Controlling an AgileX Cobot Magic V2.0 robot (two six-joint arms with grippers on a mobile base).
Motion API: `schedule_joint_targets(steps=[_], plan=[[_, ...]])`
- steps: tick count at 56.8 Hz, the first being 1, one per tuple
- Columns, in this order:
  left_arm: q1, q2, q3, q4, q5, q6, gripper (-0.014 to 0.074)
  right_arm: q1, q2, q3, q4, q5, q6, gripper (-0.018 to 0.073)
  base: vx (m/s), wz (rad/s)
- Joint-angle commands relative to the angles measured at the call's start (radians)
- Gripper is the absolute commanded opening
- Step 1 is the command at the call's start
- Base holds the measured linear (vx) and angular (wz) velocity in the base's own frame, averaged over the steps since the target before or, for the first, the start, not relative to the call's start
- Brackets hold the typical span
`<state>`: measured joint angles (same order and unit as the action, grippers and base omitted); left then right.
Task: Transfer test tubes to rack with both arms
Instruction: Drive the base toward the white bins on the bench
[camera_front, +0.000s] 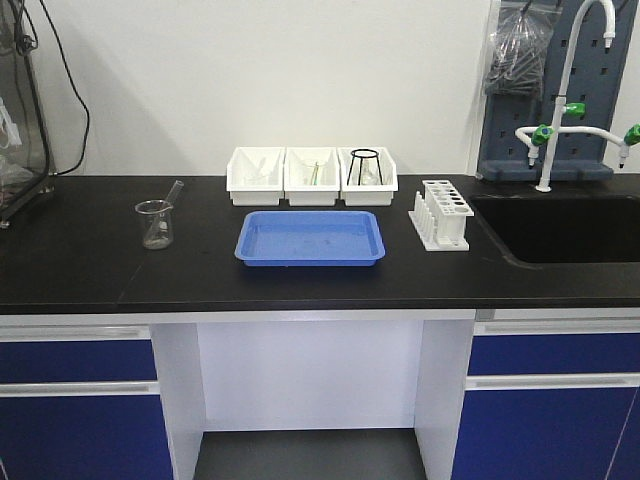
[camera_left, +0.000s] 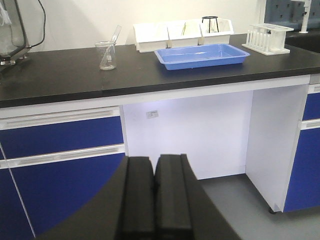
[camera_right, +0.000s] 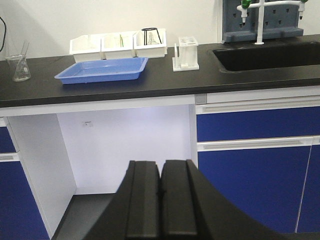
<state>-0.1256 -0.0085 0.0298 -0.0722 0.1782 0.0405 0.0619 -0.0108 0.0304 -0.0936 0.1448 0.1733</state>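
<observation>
The white rack (camera_front: 441, 214) stands on the black counter right of a blue tray (camera_front: 310, 238); its holes look empty. It also shows in the left wrist view (camera_left: 267, 38) and the right wrist view (camera_right: 186, 53). One slim clear test tube (camera_front: 175, 190) leans in a glass beaker (camera_front: 153, 223) at the left; it also shows in the left wrist view (camera_left: 116, 34). My left gripper (camera_left: 154, 161) is shut and empty, low in front of the cabinets. My right gripper (camera_right: 161, 164) is shut and empty, also below counter height. Neither arm shows in the front view.
Three white bins (camera_front: 312, 176) sit behind the tray; the right one holds a black wire stand (camera_front: 365, 166), the others faint glassware. A sink (camera_front: 560, 228) with a white faucet (camera_front: 570, 90) is at the right. A knee gap opens under the counter between blue drawers.
</observation>
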Motion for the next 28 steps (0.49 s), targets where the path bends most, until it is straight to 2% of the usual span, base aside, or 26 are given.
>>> schedule_joint_targets(steps=[1,28], plan=[[0.002,-0.019,0.027,-0.009,-0.077,-0.007,-0.0017,-0.005,-0.007,0.011,-0.006,-0.079,-0.006,-0.0007,0.0,0.0],[0.002,-0.019,0.027,-0.009,-0.077,-0.007,-0.0017,-0.005,-0.007,0.011,-0.006,-0.079,-0.006,-0.0007,0.0,0.0]])
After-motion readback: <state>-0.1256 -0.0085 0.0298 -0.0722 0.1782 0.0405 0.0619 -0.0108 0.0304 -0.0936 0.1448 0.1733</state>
